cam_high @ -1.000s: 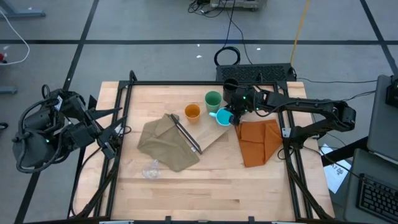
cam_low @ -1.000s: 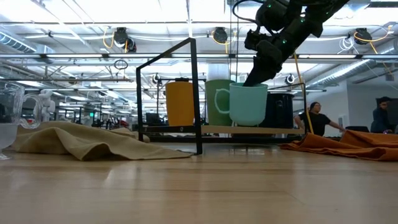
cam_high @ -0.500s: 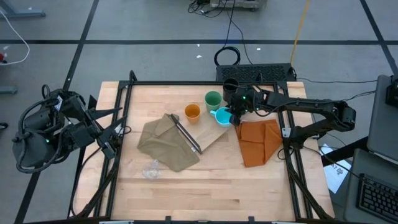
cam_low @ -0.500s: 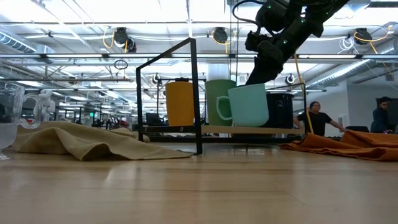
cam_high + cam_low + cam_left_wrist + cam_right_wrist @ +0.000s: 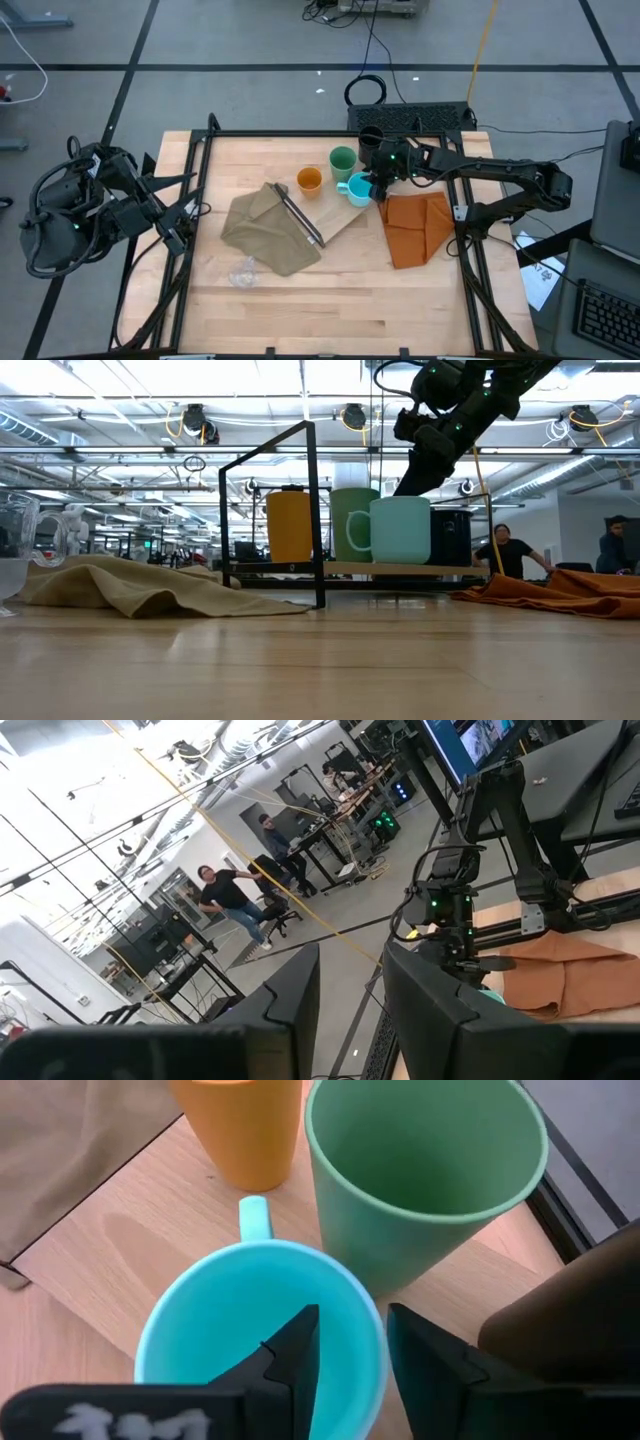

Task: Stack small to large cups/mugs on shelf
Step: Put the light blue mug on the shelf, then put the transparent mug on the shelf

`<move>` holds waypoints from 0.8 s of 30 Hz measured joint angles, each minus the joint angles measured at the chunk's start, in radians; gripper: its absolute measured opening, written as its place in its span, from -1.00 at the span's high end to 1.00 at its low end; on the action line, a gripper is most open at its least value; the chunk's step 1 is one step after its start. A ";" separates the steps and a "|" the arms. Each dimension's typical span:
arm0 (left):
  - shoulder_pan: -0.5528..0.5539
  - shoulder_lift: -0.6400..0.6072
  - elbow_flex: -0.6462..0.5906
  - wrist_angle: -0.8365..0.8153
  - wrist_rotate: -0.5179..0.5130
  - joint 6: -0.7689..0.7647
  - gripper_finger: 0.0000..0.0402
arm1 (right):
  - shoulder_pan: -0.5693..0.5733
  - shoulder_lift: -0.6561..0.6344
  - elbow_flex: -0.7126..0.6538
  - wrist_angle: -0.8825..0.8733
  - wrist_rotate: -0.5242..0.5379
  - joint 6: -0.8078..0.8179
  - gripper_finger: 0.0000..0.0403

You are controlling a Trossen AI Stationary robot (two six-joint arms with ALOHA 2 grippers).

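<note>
High view, left to right: the left gripper (image 5: 185,235) waits off the table's left edge; its fingers stand part open. A tiny clear cup (image 5: 242,271) lies near the front, beside the olive-tan cloth (image 5: 268,232). On the shelf (image 5: 335,212) stand the orange cup (image 5: 309,181), the green cup (image 5: 343,160) and the cyan mug (image 5: 357,188), with the right gripper (image 5: 379,187) at the mug's right rim.

Half a second ago the mug hung tilted; now its base sits flat on the board, so I judge it placed and released.

The right wrist view shows what the others hide: one finger (image 5: 290,1355) inside the mug, the other outside, narrowly straddling its wall. The low view alone shows the mug (image 5: 398,530) level, just beside the green cup (image 5: 352,524), and the black tumbler (image 5: 448,537) behind it.
</note>
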 joint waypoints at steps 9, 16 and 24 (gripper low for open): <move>0.000 0.000 0.000 -0.001 0.000 0.001 0.44 | 0.000 -0.105 0.014 0.005 0.000 -0.001 0.40; 0.000 0.000 0.000 -0.039 0.000 -0.028 0.44 | 0.054 -0.265 0.015 0.020 0.001 0.024 0.40; 0.000 0.000 0.000 -0.102 0.001 -0.094 0.44 | 0.213 -0.466 0.016 -0.003 0.001 0.066 0.40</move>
